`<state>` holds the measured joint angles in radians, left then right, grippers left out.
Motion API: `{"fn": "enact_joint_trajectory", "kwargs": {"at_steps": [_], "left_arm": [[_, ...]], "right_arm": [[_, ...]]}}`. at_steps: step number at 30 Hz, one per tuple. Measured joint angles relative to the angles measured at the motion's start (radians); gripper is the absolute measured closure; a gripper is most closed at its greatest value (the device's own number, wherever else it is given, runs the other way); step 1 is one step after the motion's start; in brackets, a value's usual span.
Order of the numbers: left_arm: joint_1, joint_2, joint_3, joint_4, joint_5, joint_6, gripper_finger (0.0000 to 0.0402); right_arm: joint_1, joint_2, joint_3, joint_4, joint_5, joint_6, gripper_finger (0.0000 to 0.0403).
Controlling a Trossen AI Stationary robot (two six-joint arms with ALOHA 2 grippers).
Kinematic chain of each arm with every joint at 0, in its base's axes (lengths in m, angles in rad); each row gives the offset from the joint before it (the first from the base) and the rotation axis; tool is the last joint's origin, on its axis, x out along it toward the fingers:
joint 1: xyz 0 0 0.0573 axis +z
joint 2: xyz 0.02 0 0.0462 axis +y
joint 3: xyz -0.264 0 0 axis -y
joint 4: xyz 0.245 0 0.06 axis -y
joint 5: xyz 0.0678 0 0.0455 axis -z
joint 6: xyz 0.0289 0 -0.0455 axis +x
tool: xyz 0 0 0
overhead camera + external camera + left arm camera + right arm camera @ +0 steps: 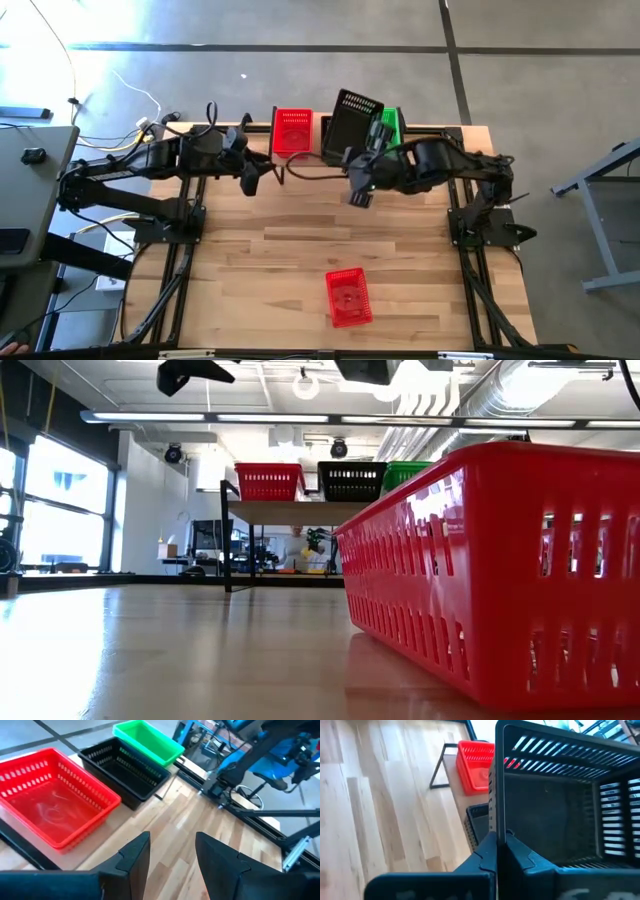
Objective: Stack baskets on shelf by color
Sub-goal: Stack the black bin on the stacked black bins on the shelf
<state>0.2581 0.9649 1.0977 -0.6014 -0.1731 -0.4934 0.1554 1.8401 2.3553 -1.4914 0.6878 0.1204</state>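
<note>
A shelf (pixel 290 510) at the table's far edge carries a red basket (pixel 292 132), a black basket (pixel 125 770) and a green basket (pixel 147 740), side by side on their bottoms. My right gripper (pixel 360 155) is shut on a second black basket (pixel 355 118), held tilted above the black one on the shelf. To the left of it, near the shelf's front, my left gripper (pixel 172 855) hangs open with nothing between its fingers. Another red basket (pixel 348 297) sits on its bottom on the table near the front edge. My right gripper pinches one wall of the black basket at its rim (pixel 496 827), one finger on the wall's inner face and one on its outer face. The fingers slant down from the table's right and near side. The basket is lifted clear and tipped, its opening turned toward the wrist.
The red basket near the front edge fills the right of the low view (pixel 500 570). Bare wooden tabletop (pixel 300 240) lies between it and the shelf. The arms' black frames (pixel 180 230) run along the table's left and right sides.
</note>
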Motion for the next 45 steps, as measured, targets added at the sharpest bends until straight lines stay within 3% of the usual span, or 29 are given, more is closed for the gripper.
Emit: {"fn": "enact_joint_trajectory", "kwargs": {"at_steps": [17,28,34,45], "left_arm": [[0.122,0.000,0.000,0.001,-0.021,0.000,0.0255],[0.157,0.000,0.000,0.000,-0.021,0.000,0.0255],[0.157,0.000,0.000,0.000,-0.030,-0.001,0.0255],[0.157,0.000,0.000,0.000,-0.118,-0.075,0.0255]], "right_arm": [[-0.242,-0.022,-0.145,0.159,-0.290,-0.350,0.0403],[-0.330,-0.255,-0.521,0.472,-0.422,-0.473,0.0403],[-0.352,-0.323,-0.634,0.590,-0.455,-0.559,0.0403],[-0.388,-0.326,-0.743,0.591,-0.495,-0.649,0.0403]]}}
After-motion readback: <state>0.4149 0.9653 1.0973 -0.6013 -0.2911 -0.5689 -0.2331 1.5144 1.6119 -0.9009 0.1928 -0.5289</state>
